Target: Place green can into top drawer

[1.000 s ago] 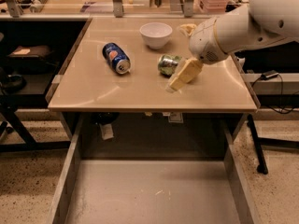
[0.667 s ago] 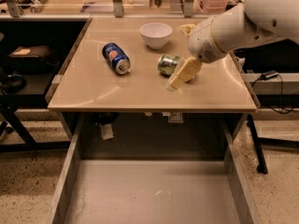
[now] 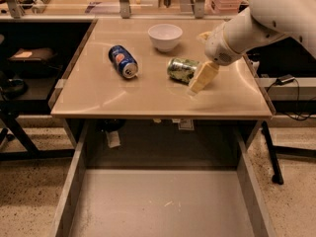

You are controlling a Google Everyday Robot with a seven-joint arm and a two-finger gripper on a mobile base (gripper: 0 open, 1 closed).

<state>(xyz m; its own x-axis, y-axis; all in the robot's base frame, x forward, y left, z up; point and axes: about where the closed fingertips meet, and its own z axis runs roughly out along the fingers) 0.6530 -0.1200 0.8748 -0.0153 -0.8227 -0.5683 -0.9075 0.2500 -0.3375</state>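
The green can (image 3: 181, 69) lies on its side on the tan tabletop, right of centre, with its silver end facing left. My gripper (image 3: 201, 57) is at the can's right end, just above the table. It is open: one pale finger (image 3: 203, 77) reaches down in front of the can and the other (image 3: 204, 35) shows behind it. The can rests on the table and is not lifted. The top drawer (image 3: 163, 206) is pulled out below the table's front edge, grey and bare inside.
A blue can (image 3: 123, 61) lies on its side at the table's left. A white bowl (image 3: 165, 36) stands at the back, just behind the green can. Dark shelving stands to the left, and cables and a table leg to the right.
Almost nothing has changed. The arm has shifted slightly, and the green can lies where it was.
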